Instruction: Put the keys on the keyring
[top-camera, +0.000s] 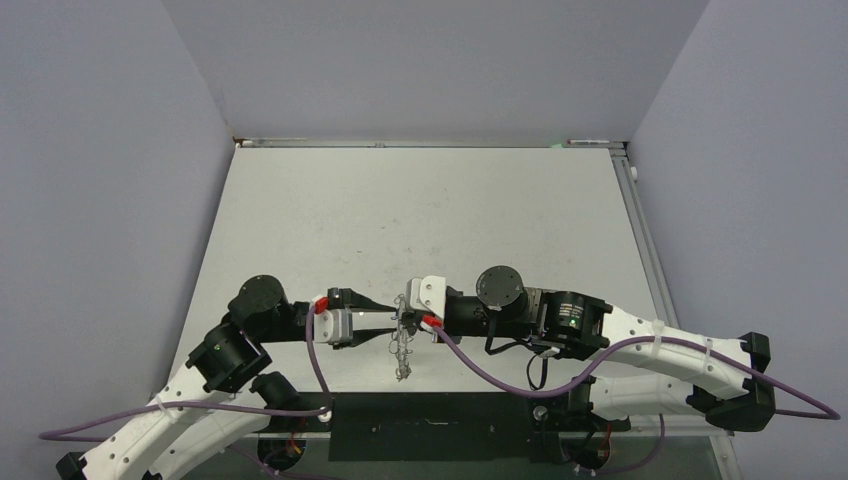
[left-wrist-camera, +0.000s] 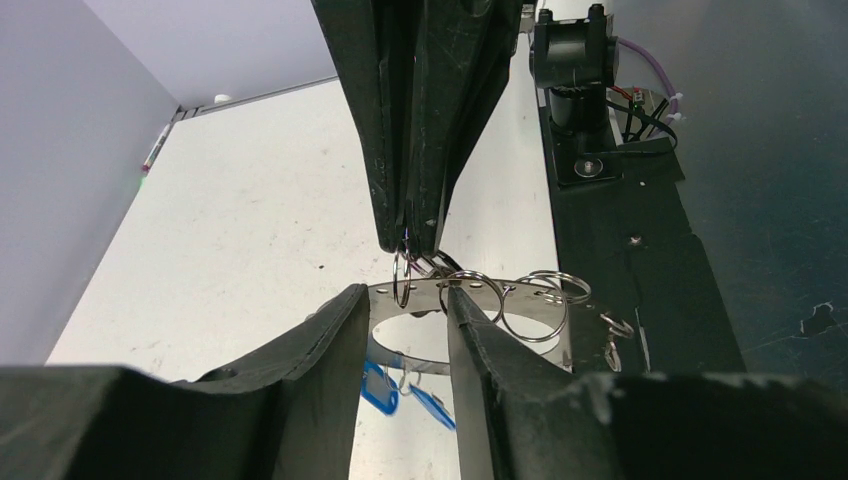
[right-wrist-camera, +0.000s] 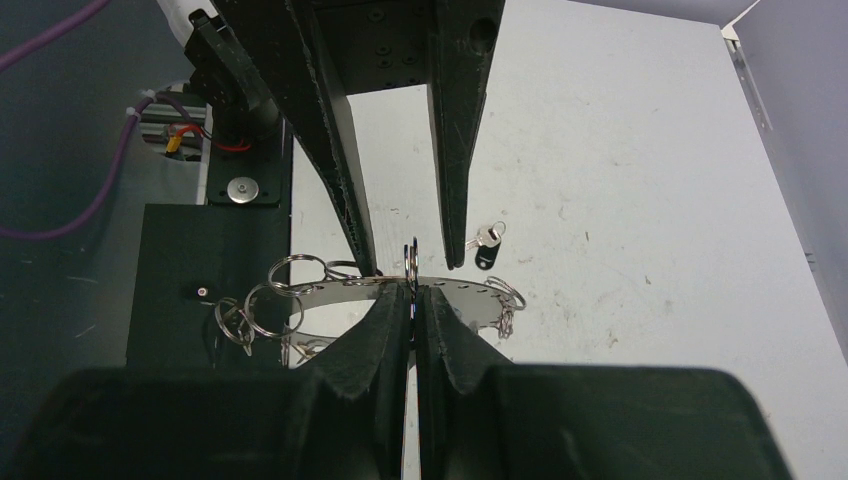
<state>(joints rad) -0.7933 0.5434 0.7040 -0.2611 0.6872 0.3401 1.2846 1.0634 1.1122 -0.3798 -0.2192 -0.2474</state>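
- I have the right claw (right-wrist-camera: 413, 295) pressed together on one small wire loop of the keyring (right-wrist-camera: 470, 290). It holds the ring up over the near middle of the table, probably to steady it for threading.
- The left claw (left-wrist-camera: 405, 300) faces it, jaws partly spread either side of that loop. I cannot tell whether they touch the ring.
- Blue-tagged keys (left-wrist-camera: 380, 385) hang beneath, and a black-headed key (right-wrist-camera: 487, 247) lies on the table just beyond.
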